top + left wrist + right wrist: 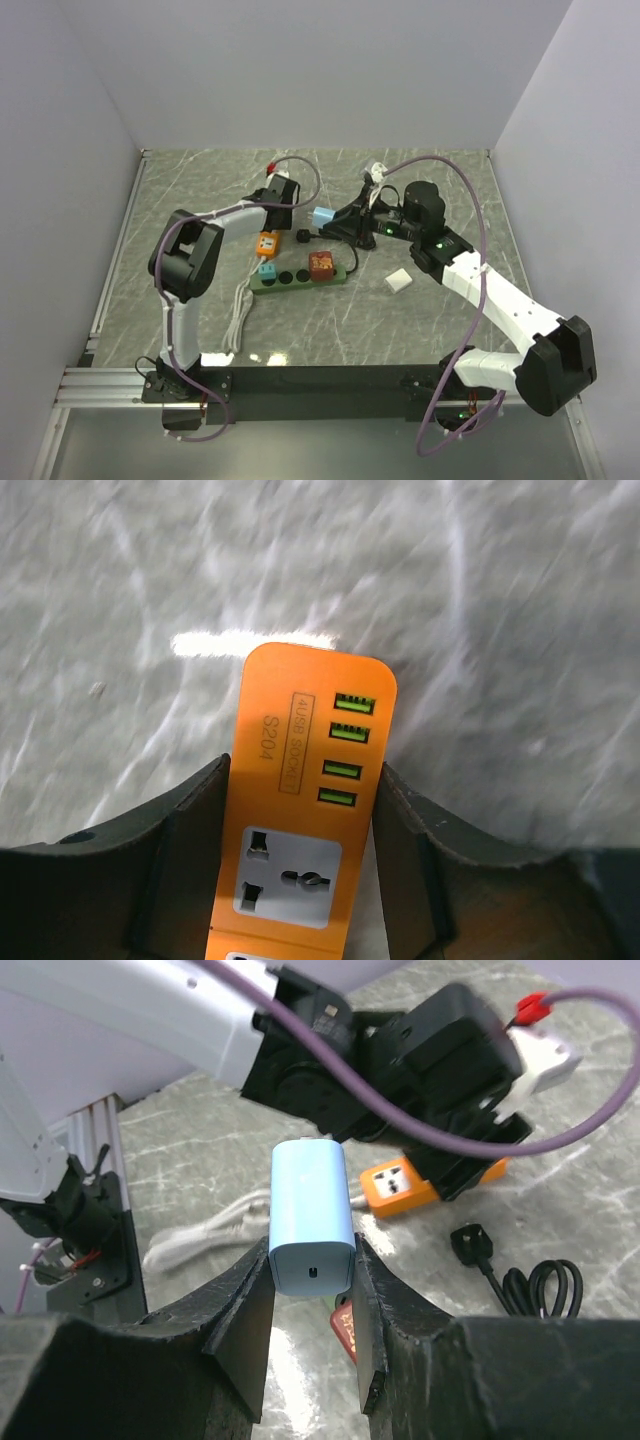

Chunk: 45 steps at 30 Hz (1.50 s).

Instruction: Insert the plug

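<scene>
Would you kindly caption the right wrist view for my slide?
Right gripper holds a light-blue rectangular charger plug above the marble table.

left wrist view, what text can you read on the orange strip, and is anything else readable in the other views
"4USB SOCKET": in a framed box on the orange power strip.
"S204": printed beside that box on the same strip.
Blue charger: no print shows on the faces in view.
Red-brown adapter: any markings are too small to read in the top view.
</scene>
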Tool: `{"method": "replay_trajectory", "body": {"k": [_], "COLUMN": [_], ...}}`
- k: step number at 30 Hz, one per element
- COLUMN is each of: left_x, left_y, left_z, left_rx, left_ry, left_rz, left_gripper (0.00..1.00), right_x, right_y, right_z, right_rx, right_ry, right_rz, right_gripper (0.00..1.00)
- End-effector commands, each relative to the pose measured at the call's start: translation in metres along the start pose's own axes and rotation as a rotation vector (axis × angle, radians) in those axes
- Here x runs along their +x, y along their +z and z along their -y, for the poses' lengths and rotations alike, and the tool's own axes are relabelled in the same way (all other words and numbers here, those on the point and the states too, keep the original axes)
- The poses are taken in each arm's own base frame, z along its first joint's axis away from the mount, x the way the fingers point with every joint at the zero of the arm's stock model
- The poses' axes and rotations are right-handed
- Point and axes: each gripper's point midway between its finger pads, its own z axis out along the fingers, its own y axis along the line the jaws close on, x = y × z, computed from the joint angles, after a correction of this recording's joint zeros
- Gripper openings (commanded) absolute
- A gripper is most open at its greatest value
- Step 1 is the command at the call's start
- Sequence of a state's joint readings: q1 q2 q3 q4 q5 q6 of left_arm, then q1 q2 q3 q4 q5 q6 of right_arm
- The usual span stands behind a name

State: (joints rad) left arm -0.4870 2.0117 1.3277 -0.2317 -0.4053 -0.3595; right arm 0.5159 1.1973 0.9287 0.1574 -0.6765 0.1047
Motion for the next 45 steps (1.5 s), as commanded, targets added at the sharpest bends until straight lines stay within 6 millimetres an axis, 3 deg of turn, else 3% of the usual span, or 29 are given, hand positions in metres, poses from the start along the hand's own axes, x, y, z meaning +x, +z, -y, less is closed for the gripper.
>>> {"method": "replay_trajectory", "body": {"k": [1, 6, 9, 10, 12, 13, 18, 19, 20, 22, 23, 25, 26, 27, 28, 29, 31, 35, 37, 39, 40, 41, 43, 45], "left_x": [-0.025, -0.046, -0.053, -0.055, -0.062, -0.063, -0.073, -0.086, -0.078, -0.100, -0.090, -0.103, -0.086, -0.084, -0.096, -0.078, -0.079, -0.045, -0.033, -0.020, -0.011, -0.009, -0.009, -0.008], "left_y": [0.015, 0.028, 0.026, 0.023, 0.015, 0.013, -0.003, -0.013, -0.015, -0.036, -0.037, -0.056, -0.054, -0.058, -0.073, -0.071, -0.080, -0.081, -0.079, -0.072, -0.067, -0.063, -0.057, -0.056], "left_z": [0.027, 0.048, 0.059, 0.060, 0.064, 0.064, 0.061, 0.062, 0.057, 0.047, 0.040, 0.030, 0.023, 0.018, 0.013, 0.010, 0.000, -0.011, -0.012, -0.012, -0.013, -0.021, -0.031, -0.037], "left_rx": [0.086, 0.160, 0.228, 0.241, 0.283, 0.292, 0.383, 0.413, 0.413, 0.432, 0.423, 0.426, 0.404, 0.404, 0.424, 0.427, 0.438, 0.448, 0.463, 0.460, 0.452, 0.412, 0.362, 0.340], "left_ry": [-0.033, -0.060, -0.084, -0.090, -0.110, -0.117, -0.169, -0.183, -0.187, -0.218, -0.220, -0.243, -0.247, -0.268, -0.297, -0.310, -0.335, -0.370, -0.374, -0.368, -0.367, -0.372, -0.376, -0.369], "left_rz": [0.025, 0.038, 0.055, 0.063, 0.098, 0.105, 0.138, 0.182, 0.179, 0.269, 0.265, 0.334, 0.318, 0.329, 0.396, 0.371, 0.401, 0.381, 0.365, 0.334, 0.314, 0.319, 0.326, 0.327], "left_gripper": [0.13, 0.13, 0.29, 0.49, 0.65, 0.81, 0.99, 1.00, 0.99, 1.00, 0.99, 1.00, 0.99, 0.99, 0.99, 0.99, 0.99, 0.99, 0.90, 0.76, 0.74, 0.72, 0.58, 0.55], "right_x": [-0.017, -0.010, -0.003, -0.001, 0.004, 0.005, 0.012, 0.012, 0.012, 0.011, 0.010, 0.007, 0.006, 0.007, 0.001, 0.008, 0.007, 0.001, -0.007, 0.000, -0.001, -0.001, 0.000, 0.000], "right_y": [0.002, 0.007, 0.011, 0.012, 0.015, 0.017, 0.027, 0.028, 0.029, 0.029, 0.030, 0.030, 0.032, 0.032, 0.035, 0.036, 0.040, 0.054, 0.058, 0.062, 0.063, 0.064, 0.063, 0.061], "right_z": [0.011, 0.027, 0.040, 0.045, 0.054, 0.056, 0.075, 0.077, 0.080, 0.084, 0.086, 0.089, 0.091, 0.092, 0.091, 0.094, 0.094, 0.091, 0.092, 0.092, 0.090, 0.088, 0.087, 0.088], "right_rx": [0.041, 0.097, 0.156, 0.175, 0.212, 0.220, 0.307, 0.327, 0.346, 0.385, 0.397, 0.431, 0.444, 0.454, 0.458, 0.480, 0.486, 0.483, 0.493, 0.499, 0.495, 0.491, 0.493, 0.502], "right_ry": [-0.041, -0.016, 0.011, 0.025, 0.053, 0.067, 0.165, 0.178, 0.195, 0.228, 0.241, 0.271, 0.282, 0.300, 0.297, 0.309, 0.323, 0.339, 0.341, 0.351, 0.351, 0.350, 0.346, 0.342], "right_rz": [0.023, -0.022, -0.060, -0.066, -0.100, -0.109, -0.180, -0.187, -0.200, -0.202, -0.201, -0.186, -0.185, -0.186, -0.180, -0.203, -0.203, -0.228, -0.225, -0.252, -0.250, -0.250, -0.246, -0.243], "right_gripper": [0.00, 0.00, 0.00, 0.00, 0.00, 0.00, 0.00, 0.00, 0.00, 0.00, 0.00, 0.00, 0.00, 0.00, 0.00, 0.00, 0.00, 0.00, 0.00, 0.00, 0.00, 0.00, 0.00, 0.00]}}
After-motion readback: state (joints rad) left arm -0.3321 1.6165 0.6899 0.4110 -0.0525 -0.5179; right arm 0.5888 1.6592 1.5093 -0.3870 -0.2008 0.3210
